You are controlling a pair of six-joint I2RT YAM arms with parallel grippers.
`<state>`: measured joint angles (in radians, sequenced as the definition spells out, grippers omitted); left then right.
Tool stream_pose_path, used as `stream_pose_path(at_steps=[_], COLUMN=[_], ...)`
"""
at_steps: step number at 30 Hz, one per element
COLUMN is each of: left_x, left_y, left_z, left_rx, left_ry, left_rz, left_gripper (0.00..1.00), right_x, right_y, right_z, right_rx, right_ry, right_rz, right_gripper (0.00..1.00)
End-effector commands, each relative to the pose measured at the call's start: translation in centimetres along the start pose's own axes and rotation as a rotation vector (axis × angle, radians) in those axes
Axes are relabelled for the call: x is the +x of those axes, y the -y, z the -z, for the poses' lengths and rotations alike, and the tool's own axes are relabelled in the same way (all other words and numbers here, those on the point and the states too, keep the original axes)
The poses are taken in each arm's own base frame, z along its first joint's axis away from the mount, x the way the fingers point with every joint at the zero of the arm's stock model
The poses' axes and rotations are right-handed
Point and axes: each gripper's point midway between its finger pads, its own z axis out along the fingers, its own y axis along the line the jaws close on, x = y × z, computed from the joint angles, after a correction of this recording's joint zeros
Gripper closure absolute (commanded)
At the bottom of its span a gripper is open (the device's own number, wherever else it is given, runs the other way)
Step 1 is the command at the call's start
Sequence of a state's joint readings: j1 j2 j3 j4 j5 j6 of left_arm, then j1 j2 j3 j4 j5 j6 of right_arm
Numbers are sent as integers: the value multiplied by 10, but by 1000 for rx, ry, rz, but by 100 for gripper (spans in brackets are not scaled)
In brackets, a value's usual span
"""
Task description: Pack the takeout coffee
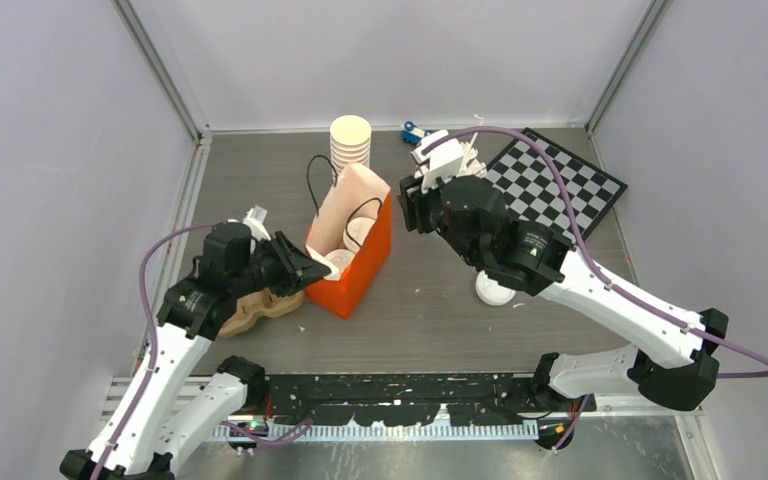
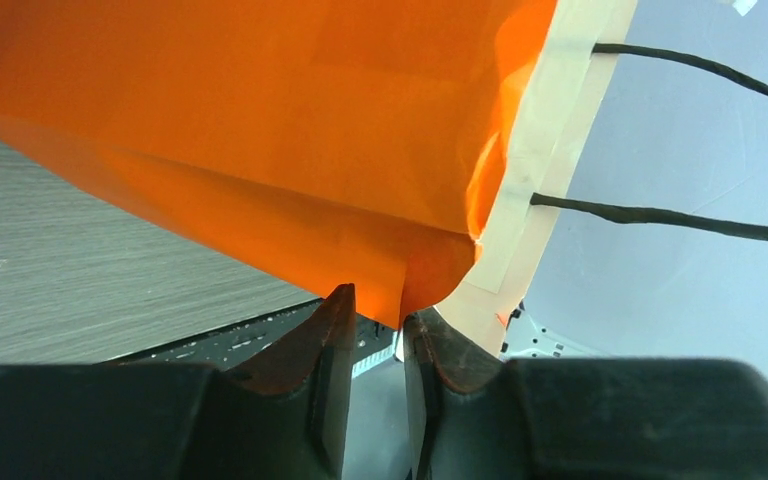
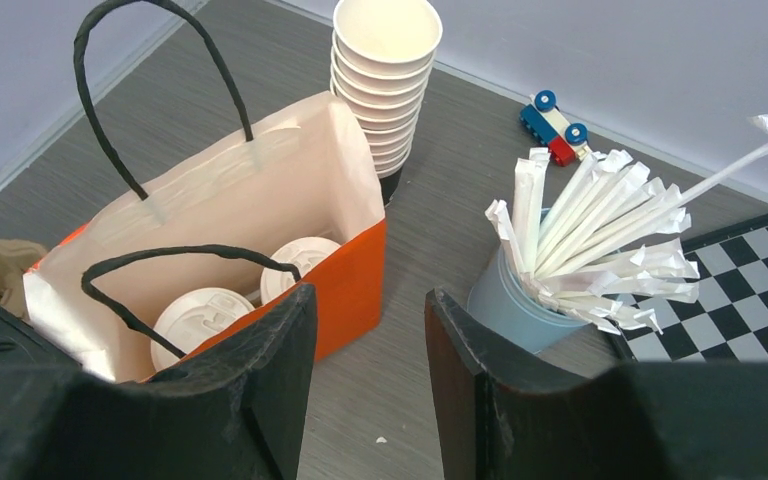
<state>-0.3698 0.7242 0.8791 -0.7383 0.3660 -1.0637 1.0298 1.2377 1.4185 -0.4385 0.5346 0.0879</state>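
Two takeout coffee cups with white sip lids (image 3: pixel 200 320) (image 3: pixel 295 265) stand inside the open orange paper bag (image 3: pixel 355 275). In the top view the lids (image 1: pixel 360 232) (image 1: pixel 338 262) show inside the bag (image 1: pixel 365 270) at the table's middle. My left gripper (image 1: pixel 308 270) is at the bag's near left rim. In the left wrist view it (image 2: pixel 380 303) is slightly open at the orange paper edge (image 2: pixel 260 150). My right gripper (image 3: pixel 368 295) is open and empty, held above the table just right of the bag (image 1: pixel 410 205).
A stack of lidless cream cups (image 3: pixel 385 70) stands behind the bag. A light-blue cup of wrapped white sticks (image 3: pixel 510 305), a small toy car (image 3: pixel 555 125) and a chessboard (image 1: pixel 560 185) are at the back right. A brown cup carrier (image 1: pixel 260 305) lies left. A white round piece (image 1: pixel 495 290) lies under the right arm.
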Motion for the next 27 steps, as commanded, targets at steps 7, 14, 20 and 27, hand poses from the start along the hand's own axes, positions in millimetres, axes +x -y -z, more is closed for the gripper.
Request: stream_pose_path(at_steps=[7,14,20,27], left_x=[-13,-27,-40,-47], left_y=[3,13,42,43], left_z=[27,47,67,90], left_rx=[-82,-112,-48,-111], left_ry=[52,97,151,154], left_rz=[-169,-325,-476,-643], left_gripper=[62,54,46,1], right_x=[-19,-13,-11,8], right_y=[11,16,72,161], right_z=[9,-9,-27,-44], right_rx=[74,140,306,492], right_ry=[11,-73,-132,-250], right_rz=[-196,-326,-350,-285], right_gripper=[48,43,37,46])
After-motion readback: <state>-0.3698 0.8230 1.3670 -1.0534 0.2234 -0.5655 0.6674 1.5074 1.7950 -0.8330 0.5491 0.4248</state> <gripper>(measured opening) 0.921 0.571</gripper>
